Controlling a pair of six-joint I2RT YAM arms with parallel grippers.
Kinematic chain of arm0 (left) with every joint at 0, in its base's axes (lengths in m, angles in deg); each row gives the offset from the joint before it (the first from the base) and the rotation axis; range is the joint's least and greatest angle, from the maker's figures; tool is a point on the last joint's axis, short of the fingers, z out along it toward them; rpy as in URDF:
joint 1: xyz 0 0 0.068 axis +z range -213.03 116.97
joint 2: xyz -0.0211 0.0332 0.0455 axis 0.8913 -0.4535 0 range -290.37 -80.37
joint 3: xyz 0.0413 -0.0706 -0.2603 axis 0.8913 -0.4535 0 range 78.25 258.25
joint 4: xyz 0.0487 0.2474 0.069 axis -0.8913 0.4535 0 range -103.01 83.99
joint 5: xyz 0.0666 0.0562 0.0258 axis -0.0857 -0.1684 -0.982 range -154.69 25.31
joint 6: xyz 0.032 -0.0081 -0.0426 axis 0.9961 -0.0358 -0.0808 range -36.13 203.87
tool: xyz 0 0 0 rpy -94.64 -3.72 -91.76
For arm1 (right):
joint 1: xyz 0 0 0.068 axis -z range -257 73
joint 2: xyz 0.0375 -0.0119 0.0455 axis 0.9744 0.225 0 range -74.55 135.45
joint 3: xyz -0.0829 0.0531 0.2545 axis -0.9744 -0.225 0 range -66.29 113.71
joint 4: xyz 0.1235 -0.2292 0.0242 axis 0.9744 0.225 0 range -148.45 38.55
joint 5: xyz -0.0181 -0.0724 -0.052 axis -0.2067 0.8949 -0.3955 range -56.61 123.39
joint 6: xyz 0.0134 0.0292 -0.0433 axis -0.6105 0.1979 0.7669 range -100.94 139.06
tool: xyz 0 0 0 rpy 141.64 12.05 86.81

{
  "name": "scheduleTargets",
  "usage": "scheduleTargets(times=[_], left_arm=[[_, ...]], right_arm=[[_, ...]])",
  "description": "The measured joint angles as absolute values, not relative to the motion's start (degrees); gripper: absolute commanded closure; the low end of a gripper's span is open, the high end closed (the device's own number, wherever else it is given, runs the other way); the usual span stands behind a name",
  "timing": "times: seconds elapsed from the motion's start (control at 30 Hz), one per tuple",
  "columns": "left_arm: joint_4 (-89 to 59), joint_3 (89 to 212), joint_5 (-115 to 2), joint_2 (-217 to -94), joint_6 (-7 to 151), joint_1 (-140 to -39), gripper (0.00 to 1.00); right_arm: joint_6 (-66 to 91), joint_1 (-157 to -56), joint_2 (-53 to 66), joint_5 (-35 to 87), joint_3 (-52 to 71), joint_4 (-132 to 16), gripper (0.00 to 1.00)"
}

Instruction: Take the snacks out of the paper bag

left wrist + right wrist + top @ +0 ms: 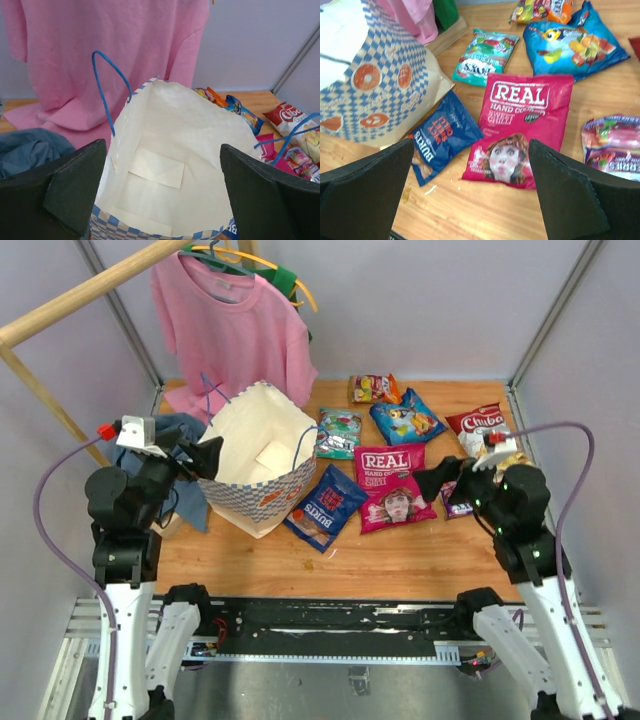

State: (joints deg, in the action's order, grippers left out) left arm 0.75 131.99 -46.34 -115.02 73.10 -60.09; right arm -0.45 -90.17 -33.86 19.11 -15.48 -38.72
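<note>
The paper bag [257, 455] stands open on the table, white inside, blue-checkered outside; the left wrist view [175, 150] shows only bare white paper in it. My left gripper [205, 456] is open and empty at the bag's left rim. Snacks lie on the table right of the bag: the pink REAL bag [392, 485], a dark blue packet [324, 506], a teal packet [339, 431], a blue bag [406, 418], a multicoloured packet [375, 389], the red-white Chiba bag [478, 423] and a purple packet [612, 145]. My right gripper [435, 481] is open and empty, above the REAL bag [520, 130].
A pink T-shirt [235, 330] hangs from a wooden rail behind the bag. A blue-grey cloth [165, 440] lies left of the bag under the left arm. Grey walls close the table on three sides.
</note>
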Motion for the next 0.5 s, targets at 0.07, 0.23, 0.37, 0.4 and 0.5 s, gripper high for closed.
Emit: scheduleTargets(times=[0.07, 0.23, 0.37, 0.4, 0.5], left_arm=[[0.07, 130.28, -45.91, -114.57, 72.93, -60.09, 0.0], [0.37, 128.6, -45.27, -114.94, 72.93, -60.09, 0.0], [0.35, 128.6, -45.08, -114.89, 72.93, -60.09, 0.0], [0.33, 128.6, -45.03, -114.85, 72.93, -60.09, 0.0], [0.35, 128.62, -44.64, -115.22, 72.93, -60.09, 0.0]], right_arm=[[-1.49, -90.17, -39.7, 19.24, -19.35, -37.85, 0.02], [-1.98, -90.17, -43.83, 21.56, -22.8, -33.8, 0.01], [-1.67, -90.17, -43.54, 23.06, -22.83, -30.72, 0.02], [-1.56, -90.17, -43.59, 23.22, -22.83, -30.26, 0.01], [-1.28, -90.17, -43.61, 23.61, -22.83, -29.61, 0.02]])
